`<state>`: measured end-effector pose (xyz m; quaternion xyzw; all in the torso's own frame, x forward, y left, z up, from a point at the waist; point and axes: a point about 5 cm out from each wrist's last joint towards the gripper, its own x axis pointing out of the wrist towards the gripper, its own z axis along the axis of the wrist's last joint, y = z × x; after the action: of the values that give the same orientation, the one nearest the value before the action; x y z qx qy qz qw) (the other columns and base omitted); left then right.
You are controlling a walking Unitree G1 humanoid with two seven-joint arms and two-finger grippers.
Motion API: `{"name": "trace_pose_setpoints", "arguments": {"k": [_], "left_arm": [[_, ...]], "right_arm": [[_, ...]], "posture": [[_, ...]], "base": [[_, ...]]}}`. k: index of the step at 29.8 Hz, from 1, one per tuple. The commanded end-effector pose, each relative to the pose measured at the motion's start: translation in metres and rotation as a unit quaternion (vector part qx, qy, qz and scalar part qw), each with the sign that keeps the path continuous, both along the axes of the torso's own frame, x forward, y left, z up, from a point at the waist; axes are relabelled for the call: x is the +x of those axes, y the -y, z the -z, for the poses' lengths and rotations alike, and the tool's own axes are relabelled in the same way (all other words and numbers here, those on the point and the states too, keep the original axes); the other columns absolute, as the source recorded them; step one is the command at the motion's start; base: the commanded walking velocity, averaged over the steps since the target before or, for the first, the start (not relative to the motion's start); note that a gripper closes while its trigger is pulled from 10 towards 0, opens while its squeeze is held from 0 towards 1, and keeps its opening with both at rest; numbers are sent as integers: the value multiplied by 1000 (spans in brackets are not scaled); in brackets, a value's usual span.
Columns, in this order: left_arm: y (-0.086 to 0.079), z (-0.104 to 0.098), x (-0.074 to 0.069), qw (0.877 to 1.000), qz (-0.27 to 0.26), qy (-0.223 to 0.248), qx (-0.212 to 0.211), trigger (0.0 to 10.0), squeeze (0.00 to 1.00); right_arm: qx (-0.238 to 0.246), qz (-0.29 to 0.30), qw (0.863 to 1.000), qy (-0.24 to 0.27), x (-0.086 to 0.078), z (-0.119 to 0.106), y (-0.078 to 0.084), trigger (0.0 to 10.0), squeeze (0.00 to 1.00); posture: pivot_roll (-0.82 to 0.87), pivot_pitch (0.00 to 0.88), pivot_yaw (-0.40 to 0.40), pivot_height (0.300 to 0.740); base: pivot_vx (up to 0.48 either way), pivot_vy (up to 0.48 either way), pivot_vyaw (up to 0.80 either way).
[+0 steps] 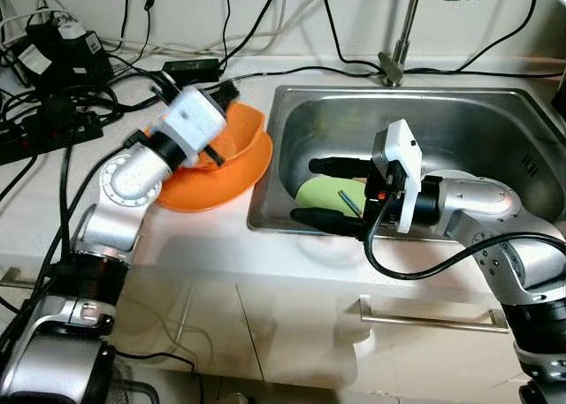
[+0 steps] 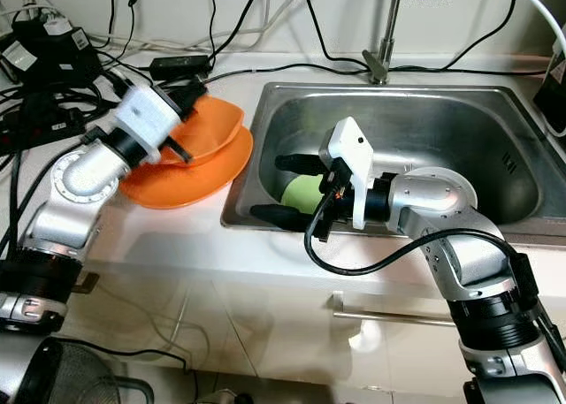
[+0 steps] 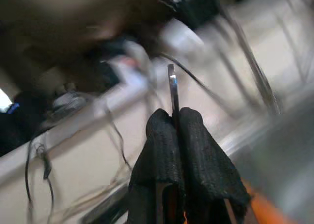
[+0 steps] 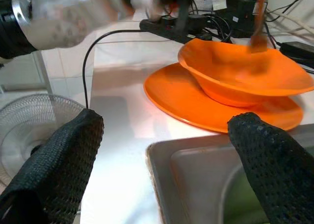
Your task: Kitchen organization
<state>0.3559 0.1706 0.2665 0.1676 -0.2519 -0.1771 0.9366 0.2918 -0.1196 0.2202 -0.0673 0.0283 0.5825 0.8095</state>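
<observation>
White kitchen counter (image 1: 221, 245) with a steel sink (image 1: 495, 121) set into it, cables along the back wall.
My left gripper (image 3: 175, 117), fingers pressed together on a thin metal utensil (image 3: 171, 87), hangs over the orange bowl (image 1: 239, 134) stacked on an orange plate (image 1: 221, 179) just beside the sink's left rim. My right gripper (image 1: 323, 192), fingers spread wide, hovers above a green dish (image 1: 332, 194) inside the sink's left end.

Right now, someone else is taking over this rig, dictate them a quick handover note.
Left gripper: jaws shut on a thin metal utensil, over the orange bowl.
Right gripper: jaws open, at the sink's left end, above a green item.
Done: bowl stacked on the orange plate on the counter.
Left: place the utensil, take the green item out of the sink.
</observation>
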Motion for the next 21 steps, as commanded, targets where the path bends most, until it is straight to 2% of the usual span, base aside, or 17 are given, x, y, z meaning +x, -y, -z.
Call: {"name": "trace_pose_setpoints", "arguments": {"k": [1,2,3,4,6,7,8,9,10,11,12,14,15,16,18,19,21], "left_arm": [[-8,-23,-1,994,19,0,-108,0,0],[-7,-27,-2,982,48,-17,-183,0,0],[-7,-27,-2,982,48,-17,-183,0,0],[-7,-29,-2,974,63,-22,-219,0,0],[-6,-30,-4,949,93,-38,-300,0,0],[-5,-30,-4,940,101,-41,-324,0,0],[-3,-30,-5,919,122,-55,-370,0,0],[-3,-30,-5,919,122,-55,-370,0,0],[-1,-30,-6,900,139,-64,-407,0,0],[3,-28,-8,849,185,-90,-487,0,0],[3,-28,-8,849,185,-90,-487,0,0],[5,-23,-9,793,223,-112,-556,0,0],[5,-16,-8,756,241,-126,-596,0,0],[5,-16,-8,756,241,-126,-596,0,0],[5,-1,-7,715,250,-148,-636,0,0],[7,4,-7,701,257,-157,-647,0,0],[13,7,-11,682,277,-168,-655,0,0]], "right_arm": [[5,-1,1000,13,2,-6,-2,10000,0],[13,2,1000,11,3,-7,-3,10000,0],[13,2,1000,11,3,-7,-3,10000,0],[18,4,1000,10,4,-8,-3,10000,0],[30,11,999,9,6,-9,-4,10000,0],[34,14,999,8,7,-10,-4,10000,0],[45,23,999,6,10,-11,-4,10000,0],[45,23,999,6,10,-11,-4,10000,0],[58,33,998,3,12,-13,-5,10000,0],[97,61,993,-9,19,-17,-5,10000,0],[97,61,993,-9,19,-17,-5,10000,0],[148,100,984,-31,29,-23,-7,10000,0],[174,118,977,-45,34,-26,-8,10000,0],[174,118,977,-45,34,-26,-8,10000,0],[215,145,963,-71,42,-28,-10,10000,0],[227,150,959,-80,44,-29,-12,10000,0],[250,156,951,-96,47,-30,-16,10000,0]], "posture": [[-60,28,73,740],[-60,28,73,740],[-60,28,73,740],[-60,29,73,740],[-62,29,75,740],[-62,30,75,740],[-64,29,76,740],[-64,29,76,740],[-64,29,76,740],[-65,28,76,740],[-65,28,76,740],[-63,27,74,740],[-63,25,74,740],[-63,25,74,740],[-63,25,74,740],[-66,22,76,740],[-63,20,74,740]], "base": [[0,0,0],[0,0,0],[0,0,0],[0,0,0],[0,0,0],[0,0,0],[0,0,0],[0,0,0],[0,0,0],[0,0,0],[0,0,0],[0,0,0],[0,0,0],[0,0,0],[0,0,0],[0,0,0],[0,0,0]]}}
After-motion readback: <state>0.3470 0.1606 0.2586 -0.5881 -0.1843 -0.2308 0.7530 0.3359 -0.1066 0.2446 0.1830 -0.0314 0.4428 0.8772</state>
